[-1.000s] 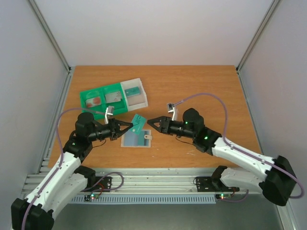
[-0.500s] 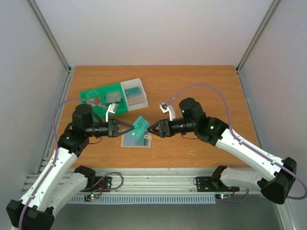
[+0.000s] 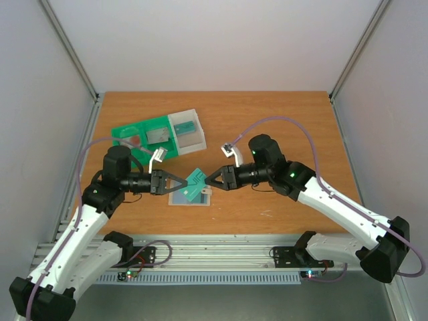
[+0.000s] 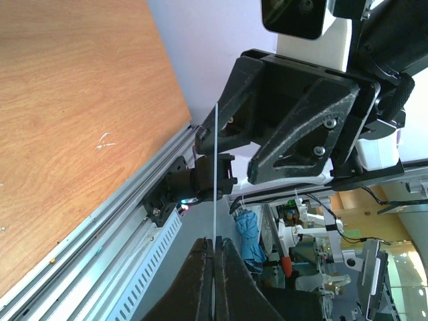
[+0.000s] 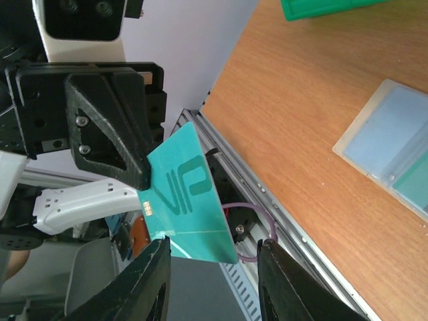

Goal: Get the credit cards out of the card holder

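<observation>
Pinching the teal card (image 3: pixel 194 181) in the left tool (image 3: pixel 182 183), held above the card holder (image 3: pixel 200 198), likely for handing across to the spread right tool (image 3: pixel 207 180) flanking it.

The top camera looks steeply down from high behind the near edge over the whole table (image 3: pixel 287 127), while the wrist cameras sit close behind the left gripper (image 3: pixel 183 184) and right gripper (image 3: pixel 207 181), facing each other and sharing the teal card (image 5: pixel 187 200) between them.
</observation>
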